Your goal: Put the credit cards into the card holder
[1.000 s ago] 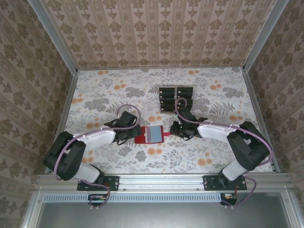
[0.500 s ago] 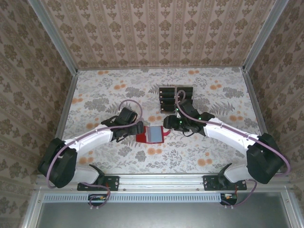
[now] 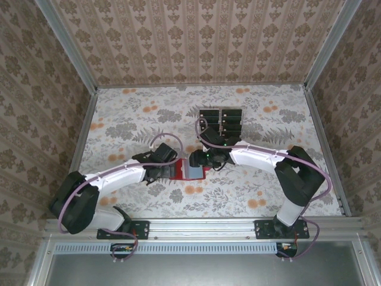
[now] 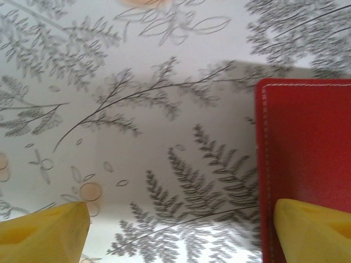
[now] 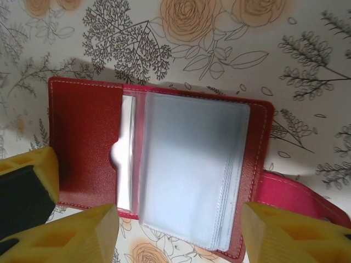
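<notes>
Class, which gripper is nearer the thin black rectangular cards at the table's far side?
Right. The right gripper is over the red leather-like wallet, near-side of the cards; the left gripper is at the wallet's left edge.

The red card holder (image 3: 178, 174) lies open, sleeves up, black credit cards (image 3: 221, 123) in rows beyond it.

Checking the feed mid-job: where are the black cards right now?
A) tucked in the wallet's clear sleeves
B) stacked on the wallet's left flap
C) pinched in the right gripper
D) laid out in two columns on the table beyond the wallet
D: the cards lie in two columns on the table, on the far side of the open wallet, whose clear sleeves look empty.
</notes>
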